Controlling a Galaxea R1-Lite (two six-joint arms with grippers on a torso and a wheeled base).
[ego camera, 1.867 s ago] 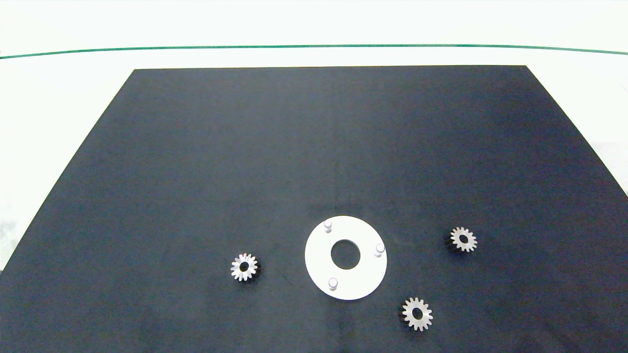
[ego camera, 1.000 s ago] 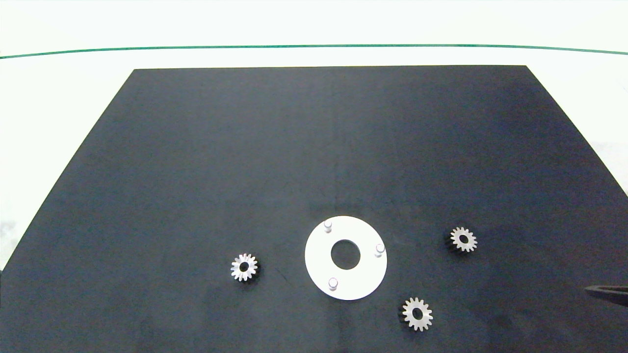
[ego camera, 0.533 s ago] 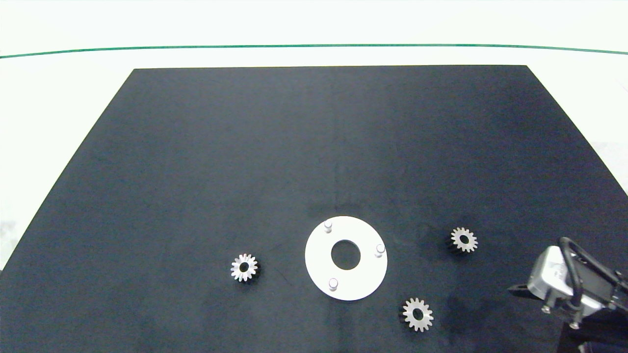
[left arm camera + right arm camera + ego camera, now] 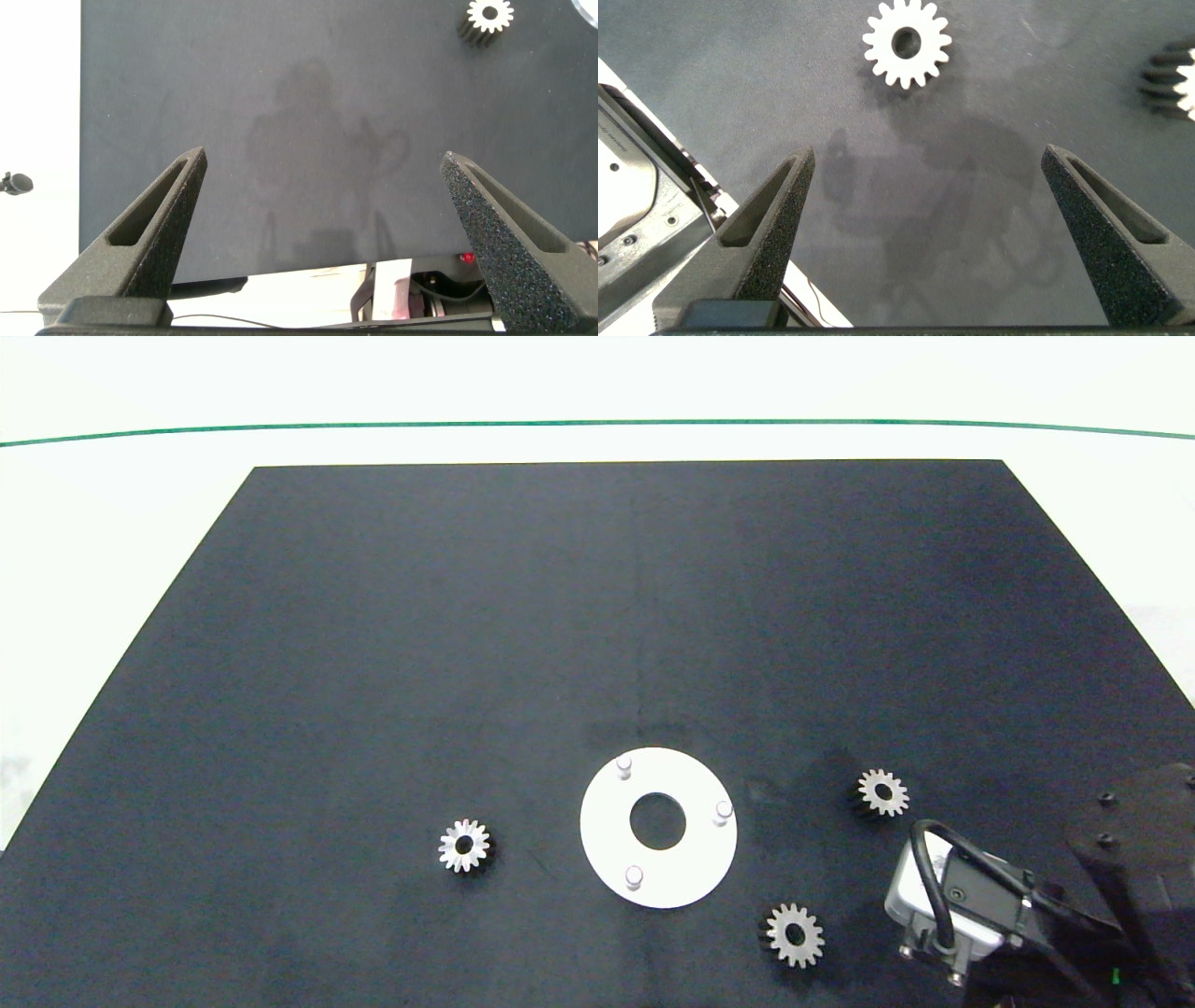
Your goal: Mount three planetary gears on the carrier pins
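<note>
A white carrier disc (image 4: 691, 868) lies flat on the mat, and its three carrier pins (image 4: 624, 765) (image 4: 724, 811) (image 4: 634, 875) all stand bare. Three planetary gears lie flat on the mat: one left of the disc (image 4: 464, 846) (image 4: 489, 16), one to its right (image 4: 883, 792) (image 4: 1176, 79), and one at the near right (image 4: 794, 934) (image 4: 907, 42). My right arm (image 4: 952, 901) comes in low from the right. Its right gripper (image 4: 929, 156) is open and empty, just short of the near-right gear. My left gripper (image 4: 324, 157) is open and empty over the mat's near left, out of the head view.
A black mat (image 4: 560, 616) covers most of the white table (image 4: 112, 504). A thin green line (image 4: 597, 424) runs across the far side. The mat's near edge and robot parts (image 4: 411, 289) show behind the left fingers.
My right arm has entered from the right edge and moved left towards the near-right gear. The gears and the disc have not moved.
</note>
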